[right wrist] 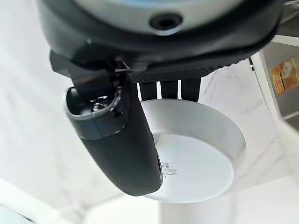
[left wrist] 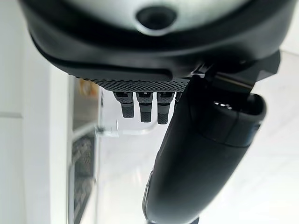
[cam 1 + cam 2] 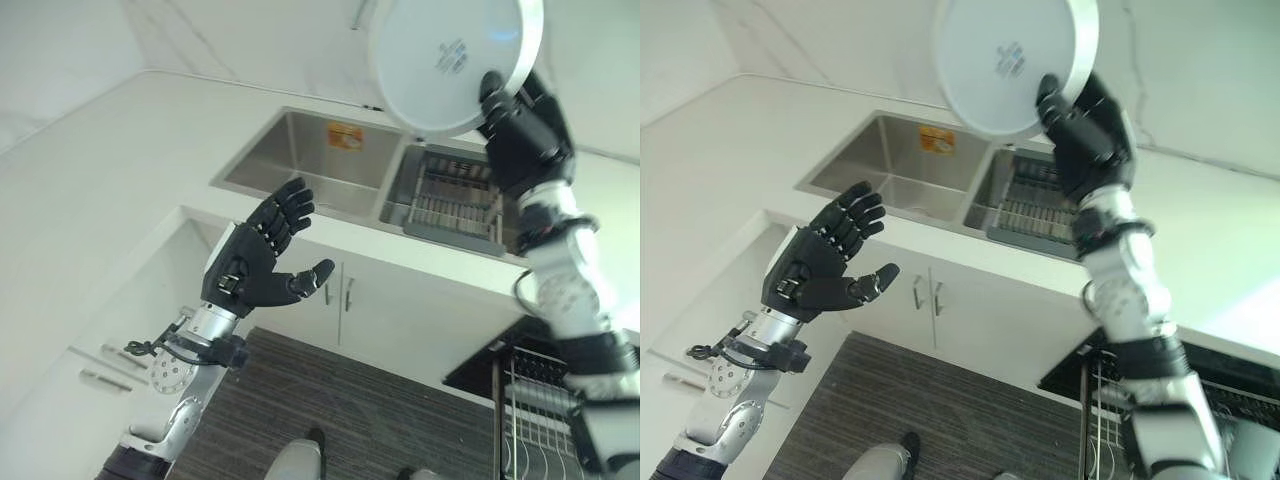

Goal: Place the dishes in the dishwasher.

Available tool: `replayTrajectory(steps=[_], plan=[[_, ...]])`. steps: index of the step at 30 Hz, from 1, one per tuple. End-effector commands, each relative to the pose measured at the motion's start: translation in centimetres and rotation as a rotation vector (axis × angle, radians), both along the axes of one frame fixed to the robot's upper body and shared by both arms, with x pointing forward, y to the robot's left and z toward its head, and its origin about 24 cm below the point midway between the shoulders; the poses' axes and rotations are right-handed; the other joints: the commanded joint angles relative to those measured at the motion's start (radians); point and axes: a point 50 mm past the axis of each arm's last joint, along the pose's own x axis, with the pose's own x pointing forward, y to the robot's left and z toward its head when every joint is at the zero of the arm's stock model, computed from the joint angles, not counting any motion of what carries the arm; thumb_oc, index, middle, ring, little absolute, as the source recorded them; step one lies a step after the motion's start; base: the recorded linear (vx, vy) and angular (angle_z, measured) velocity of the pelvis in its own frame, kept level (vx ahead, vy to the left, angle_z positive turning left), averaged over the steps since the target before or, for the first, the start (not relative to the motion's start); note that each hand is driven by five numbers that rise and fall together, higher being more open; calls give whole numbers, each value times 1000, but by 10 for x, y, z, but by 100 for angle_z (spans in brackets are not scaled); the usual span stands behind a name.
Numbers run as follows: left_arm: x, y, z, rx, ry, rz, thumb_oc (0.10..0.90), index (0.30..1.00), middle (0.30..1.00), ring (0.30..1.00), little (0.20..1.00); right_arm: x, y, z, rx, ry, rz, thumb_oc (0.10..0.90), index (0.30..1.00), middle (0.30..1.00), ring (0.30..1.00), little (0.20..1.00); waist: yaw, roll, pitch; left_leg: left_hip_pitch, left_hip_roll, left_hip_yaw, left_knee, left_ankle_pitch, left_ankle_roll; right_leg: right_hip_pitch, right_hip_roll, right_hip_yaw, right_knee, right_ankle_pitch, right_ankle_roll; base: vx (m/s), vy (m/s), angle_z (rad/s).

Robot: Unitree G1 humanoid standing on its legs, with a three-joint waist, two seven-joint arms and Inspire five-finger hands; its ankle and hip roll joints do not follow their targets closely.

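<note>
the white countertop (image 3: 90, 180) wraps a double steel sink (image 3: 320, 160) with a drying rack (image 3: 455, 200) in its basin. above it the right hand (image 3: 520, 125) pinches the white plate (image 3: 450, 55) by its rim between thumb and fingers, bottom toward the camera, likely to carry it over to the dishwasher rack (image 3: 540, 420) at lower right. the left hand (image 3: 255, 265) hangs free with fingers spread, holding nothing.

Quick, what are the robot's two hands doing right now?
Left hand: open, fingers spread, holding nothing.
Right hand: shut on the white plate, held up above the sink.

No print is legible: a small mark on the plate (image 3: 455, 55) and an orange sticker (image 3: 345, 134) in the sink (image 3: 300, 160).
</note>
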Motion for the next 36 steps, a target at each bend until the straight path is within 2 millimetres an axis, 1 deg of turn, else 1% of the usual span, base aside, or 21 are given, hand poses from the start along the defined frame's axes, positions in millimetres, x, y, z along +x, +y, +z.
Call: replayTrajectory(steps=[1, 2, 3, 5, 6, 7, 9, 10, 11, 12, 13, 14, 15, 17, 19, 22, 24, 27, 28, 32, 36], plan=[[-13, -11, 51, -10, -296, -67, 800, 900, 900, 900, 900, -5, -23, 58, -15, -298, -188, 400, 300, 300, 300, 300, 4, -3, -34, 123, -30, -35, -60, -163, -4, -102, 6, 16, -83, 169, 70, -74, 54, -42], [-12, -13, 51, -4, -290, -69, 800, 900, 900, 900, 900, -9, -22, 51, 8, -288, -183, 400, 300, 300, 300, 300, -6, -6, -26, 127, -32, -23, -60, -166, 0, -103, 8, 0, -83, 191, 70, -89, 57, -44], [-12, -12, 51, -3, -293, -62, 800, 900, 900, 900, 900, -13, -23, 43, 17, -275, -178, 400, 300, 300, 300, 300, -20, -2, -21, 131, -25, -7, -60, -165, 7, -93, 18, -6, -83, 198, 65, -115, 60, -61], [-12, -14, 53, -4, -307, -61, 800, 900, 900, 900, 900, -16, -26, 37, 21, -266, -177, 400, 300, 300, 300, 300, -31, 10, -24, 123, -8, 15, -60, -160, 15, -60, 45, -18, -83, 167, 48, -143, 30, -55], [-12, -16, 56, 3, -322, -70, 800, 900, 900, 900, 900, -20, -30, 33, 53, -275, -172, 400, 300, 300, 300, 300, -35, 22, -29, 112, 6, 36, -60, -155, 21, -25, 61, -29, -83, 141, 34, -198, -30, -44], [-12, -17, 57, 21, -329, -68, 800, 900, 900, 900, 900, -23, -31, 31, 67, -295, -172, 400, 300, 300, 300, 300, -32, 29, -37, 99, 23, 68, -60, -151, 21, 10, 45, -61, -83, 137, 23, -194, -72, -38], [-10, -20, 59, 34, -327, -74, 800, 900, 900, 900, 900, -27, -28, 32, 102, -343, -162, 400, 300, 300, 300, 300, -18, 32, -44, 87, 39, 96, -60, -148, 17, 36, -2, -99, -83, 160, 22, -108, -120, -47], [-9, -20, 59, 40, -324, -79, 800, 900, 900, 900, 900, -29, -25, 31, 108, -353, -161, 400, 300, 300, 300, 300, -7, 32, -43, 93, 44, 107, -60, -156, 14, 54, -30, -116, -83, 173, 32, -80, -171, -88], [-9, -21, 61, 46, -327, -83, 800, 900, 900, 900, 900, -29, -20, 32, 118, -365, -152, 400, 300, 300, 300, 300, 8, 32, -42, 98, 51, 121, -60, -159, 9, 65, -71, -148, -83, 197, 45, -71, -162, -104], [-9, -22, 63, 49, -329, -85, 800, 900, 900, 900, 900, -29, -17, 33, 122, -369, -144, 400, 300, 300, 300, 300, 15, 31, -41, 101, 55, 129, -60, -161, 8, 66, -90, -165, -83, 206, 52, -76, -211, -90], [-8, -25, 65, 57, -327, -100, 800, 900, 900, 900, 900, -30, -9, 33, 120, -375, -143, 400, 300, 300, 300, 300, 21, 26, -38, 108, 53, 122, -60, -173, 8, 50, -113, -179, -83, 229, 68, -53, -222, -79], [-8, -26, 67, 59, -325, -121, 800, 900, 900, 900, 900, -31, -8, 34, 121, -374, -149, 400, 300, 300, 300, 300, 22, 28, -41, 109, 63, 123, -60, -173, 4, 53, -110, -188, -83, 179, 67, -49, -243, -77], [-7, -29, 67, 55, -325, -129, 800, 900, 900, 900, 900, -33, -6, 34, 121, -371, -151, 400, 300, 300, 300, 300, 20, 30, -45, 110, 76, 132, -60, -171, -3, 54, -109, -198, -83, 150, 64, -52, -200, -85], [-8, -34, 67, 48, -324, -135, 800, 900, 900, 900, 900, -35, -6, 35, 112, -341, -192, 400, 300, 300, 300, 300, 9, 33, -49, 113, 101, 151, -60, -165, -19, 52, -101, -201, -83, 121, 61, -36, -162, -42], [-8, -37, 67, 37, -318, -140, 800, 900, 900, 900, 900, -37, -9, 34, 104, -316, -217, 400, 300, 300, 300, 300, -5, 32, -52, 114, 118, 159, -60, -157, -30, 51, -79, -189, -83, 91, 55, -17, -160, -10], [-10, -42, 66, 30, -313, -141, 800, 900, 900, 900, 900, -44, -11, 34, 72, -318, -213, 400, 300, 300, 300, 300, -25, 28, -60, 110, 143, 175, -60, -144, -47, 47, -48, -170, -83, 51, 50, -15, -140, -25], [-11, -42, 61, 30, -296, -137, 800, 900, 900, 900, 900, -48, -12, 35, 35, -330, -208, 400, 300, 300, 300, 300, -41, 26, -66, 109, 163, 190, -60, -131, -61, 43, -24, -156, -83, 25, 42, 5, -140, -9], [-13, -42, 56, 40, -285, -139, 800, 900, 900, 900, 900, -52, -12, 37, -17, -345, -227, 400, 300, 300, 300, 300, -54, 27, -69, 104, 188, 202, -60, -116, -80, 38, -2, -150, -83, 8, 27, -15, -162, -15], [-12, -43, 50, 71, -269, -132, 800, 900, 900, 900, 900, -54, -12, 40, -69, -356, -269, 400, 300, 300, 300, 300, -66, 30, -69, 97, 206, 208, -60, -105, -92, 31, 16, -142, -83, -3, 13, -44, -202, -18], [-13, -41, 45, 80, -251, -123, 800, 900, 900, 900, 900, -58, -11, 42, -170, -373, -325, 400, 300, 300, 300, 300, -81, 34, -69, 89, 229, 212, -60, -90, -105, 21, 42, -129, -83, -15, -4, -25, -150, -7], [-12, -37, 37, 90, -217, -92, 800, 900, 900, 900, 900, -59, -13, 41, -276, -371, -376, 400, 300, 300, 300, 300, -99, 39, -67, 85, 264, 228, -60, -70, -123, 12, 74, -117, -83, -28, -26, -13, -190, -14]])
